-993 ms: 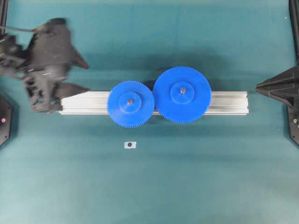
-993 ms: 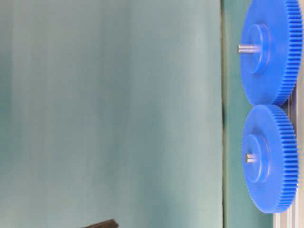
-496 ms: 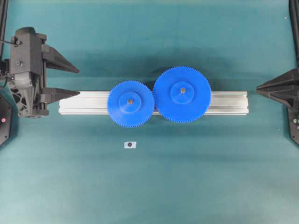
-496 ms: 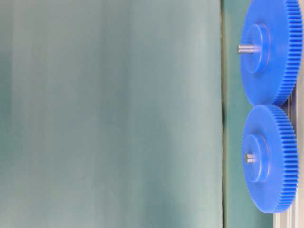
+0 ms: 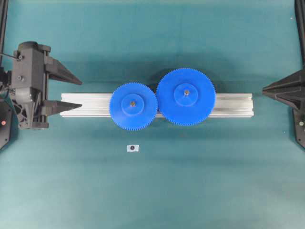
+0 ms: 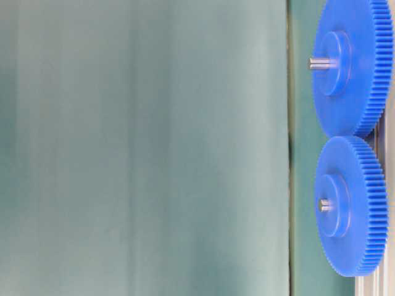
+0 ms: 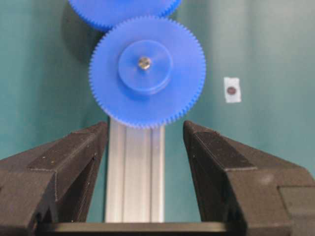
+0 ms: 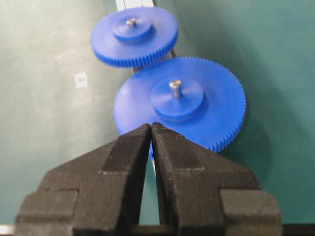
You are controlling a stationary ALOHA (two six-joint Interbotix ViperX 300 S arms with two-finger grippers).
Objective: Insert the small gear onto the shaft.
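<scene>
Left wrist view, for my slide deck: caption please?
Open left tool straddles the aluminium rail; small gear sits on its shaft.

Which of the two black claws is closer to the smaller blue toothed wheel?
The left. The left gripper sits open at the near end of the silver aluminium rail, short of the small blue plastic gear. The right gripper, shut, waits beyond the larger blue gear.
</scene>
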